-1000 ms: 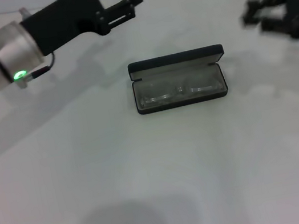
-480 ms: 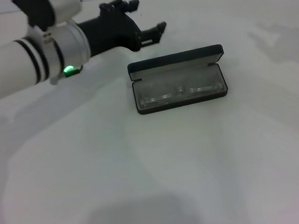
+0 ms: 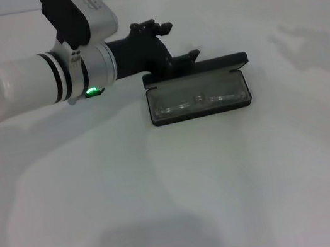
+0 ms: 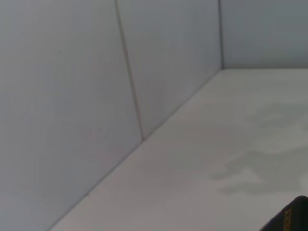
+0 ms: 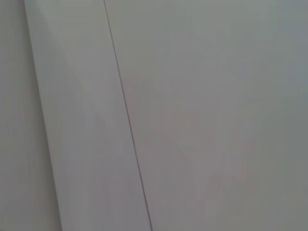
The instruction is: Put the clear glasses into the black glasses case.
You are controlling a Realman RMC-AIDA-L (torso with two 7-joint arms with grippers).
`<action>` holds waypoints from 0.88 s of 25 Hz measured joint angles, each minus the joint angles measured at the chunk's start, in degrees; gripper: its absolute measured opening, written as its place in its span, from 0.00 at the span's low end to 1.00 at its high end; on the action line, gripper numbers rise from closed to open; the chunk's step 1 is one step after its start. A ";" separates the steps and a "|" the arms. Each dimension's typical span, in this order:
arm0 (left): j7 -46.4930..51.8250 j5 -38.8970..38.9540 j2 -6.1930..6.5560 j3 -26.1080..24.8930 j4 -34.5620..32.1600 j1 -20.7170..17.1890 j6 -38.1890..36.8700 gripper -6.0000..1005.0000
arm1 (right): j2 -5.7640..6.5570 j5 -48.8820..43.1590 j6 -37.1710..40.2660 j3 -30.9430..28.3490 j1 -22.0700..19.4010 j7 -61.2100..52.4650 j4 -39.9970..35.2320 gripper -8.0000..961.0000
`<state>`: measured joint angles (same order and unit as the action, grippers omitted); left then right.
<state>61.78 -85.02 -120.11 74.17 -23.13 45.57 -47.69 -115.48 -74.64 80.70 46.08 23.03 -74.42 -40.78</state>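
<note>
Head view | left arm [image 3: 50, 86] is reaching across from the left, its gripper [image 3: 189, 60] lying at the raised lid's near-left corner; jaw spread cannot be told | glasses [image 3: 198, 101] are lying inside the open black case [image 3: 202, 113] on the white table [image 3: 177, 192] | right gripper is showing nowhere

The light is even and soft, coming from above. The plain white desk [image 3: 239, 181] carries faint, blurred grey shadows near its front and on the right. Both wrist views look hazy and weak in contrast.
</note>
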 joint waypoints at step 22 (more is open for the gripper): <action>-2.48 4.75 0.02 2.40 -2.79 -5.38 -7.99 0.80 | 0.05 -2.23 1.87 3.41 1.28 1.98 -0.42 0.35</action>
<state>59.31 -80.27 -120.09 76.57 -25.92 40.20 -55.69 -115.44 -76.87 82.57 49.49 24.31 -72.44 -41.19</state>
